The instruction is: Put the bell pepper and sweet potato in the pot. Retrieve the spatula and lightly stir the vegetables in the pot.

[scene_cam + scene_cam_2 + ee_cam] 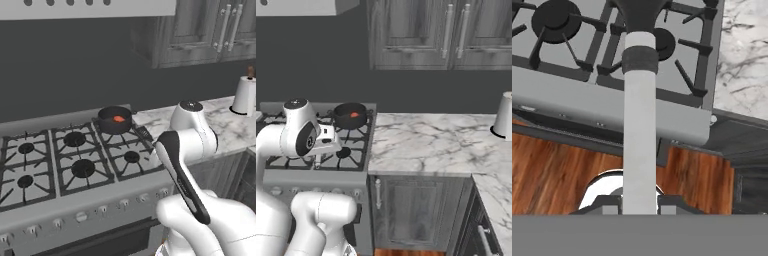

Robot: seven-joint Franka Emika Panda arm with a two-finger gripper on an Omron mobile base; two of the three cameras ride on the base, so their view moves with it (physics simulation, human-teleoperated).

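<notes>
The small round dark grey-black pot (114, 119) sits on the back right burner of the grey gas stove (40, 197), close to the stove's back edge and right edge, where the marble-patterned bench (436, 145) begins. Inside it shows a glossy red-orange lump (118, 119) that I take to be the bell pepper; whether the sweet potato lies in there with it I cannot tell, the pot is too small in both base views.

In the hand view the tool (640, 207) has its two dark tips pressed together on the straight pale grey-white handle of the slim spatula (640, 125), so the spatula is clamped and carried. Its long axis runs straight out from the tool, handle nearest the tips, a dark band higher up, and the black head at the far end over the front right burner (662, 44).

What matters for the coming move is this: the tool hangs out past the stove's front edge, above the wooden floor (557, 175), and the pot lies further back along nearly the same line the spatula points, one burner behind the head. My guess is the arm has to carry the head toward the back edge and then tip it down over the pot's rim
</notes>
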